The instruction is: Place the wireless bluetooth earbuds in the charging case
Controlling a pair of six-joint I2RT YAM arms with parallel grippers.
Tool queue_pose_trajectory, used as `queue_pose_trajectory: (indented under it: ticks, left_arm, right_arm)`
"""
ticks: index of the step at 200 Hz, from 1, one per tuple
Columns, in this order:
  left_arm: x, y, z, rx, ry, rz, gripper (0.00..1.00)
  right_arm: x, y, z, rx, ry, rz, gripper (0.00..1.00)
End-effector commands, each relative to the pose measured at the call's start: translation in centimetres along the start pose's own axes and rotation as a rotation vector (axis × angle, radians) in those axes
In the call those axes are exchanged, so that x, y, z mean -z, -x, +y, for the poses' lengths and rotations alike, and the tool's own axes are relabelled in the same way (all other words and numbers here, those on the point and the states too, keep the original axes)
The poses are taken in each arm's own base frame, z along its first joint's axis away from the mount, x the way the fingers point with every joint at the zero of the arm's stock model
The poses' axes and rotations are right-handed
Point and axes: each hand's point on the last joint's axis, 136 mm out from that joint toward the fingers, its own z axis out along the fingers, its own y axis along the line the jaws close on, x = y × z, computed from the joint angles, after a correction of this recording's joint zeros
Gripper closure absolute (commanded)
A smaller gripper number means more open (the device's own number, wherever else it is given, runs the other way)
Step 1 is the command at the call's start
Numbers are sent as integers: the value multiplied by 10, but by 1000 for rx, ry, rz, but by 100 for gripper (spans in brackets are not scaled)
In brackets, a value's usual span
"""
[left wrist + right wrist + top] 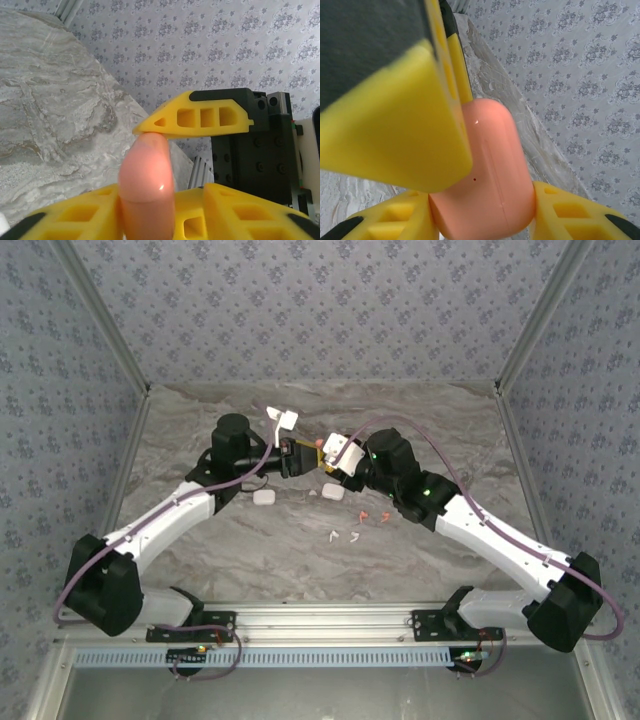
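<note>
Clamping a pink case [490, 165] between its fingers, the right tool [482, 220] holds it up off the surface [250, 560]. The left tool [147, 215] meets it there, fingers pressed on the same case. Loose earbuds lie on the surface nearer the arm bases: two white earbuds [341, 535] and, just beyond, two orange earbuds [371, 518]. A white case [265, 496] sits by the left arm.
</note>
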Motion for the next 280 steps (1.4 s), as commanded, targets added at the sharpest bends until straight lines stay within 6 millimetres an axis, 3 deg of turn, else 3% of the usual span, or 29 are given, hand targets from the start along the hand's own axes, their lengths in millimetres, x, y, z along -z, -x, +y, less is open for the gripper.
queue_pose_trajectory:
  ticks: [1,37,85,104,133,165,280]
  left_arm:
    - [-4,14,-19,-62,-62,-27,65]
    - [-7,11,-19,-66,-65,-11,73]
    - [-1,12,-17,-132,-19,-35,82]
    - [3,13,-19,-196,-11,-63,85]
    - [4,7,-38,-383,-32,-99,87]
    - [5,-1,-54,-544,-41,-132,89]
    - [4,-4,-55,-576,-33,-138,95]
  right_arm:
    - [7,7,-7,4,-22,-31,57]
    - [9,7,-15,-54,-14,-35,52]
    - [33,2,-20,-258,132,-48,11]
    - [49,3,-22,-371,198,-113,0]
    - [67,10,-33,-541,295,-223,0]
    - [71,21,-35,-583,346,-271,0]
    - [51,10,-29,-566,328,-195,0]
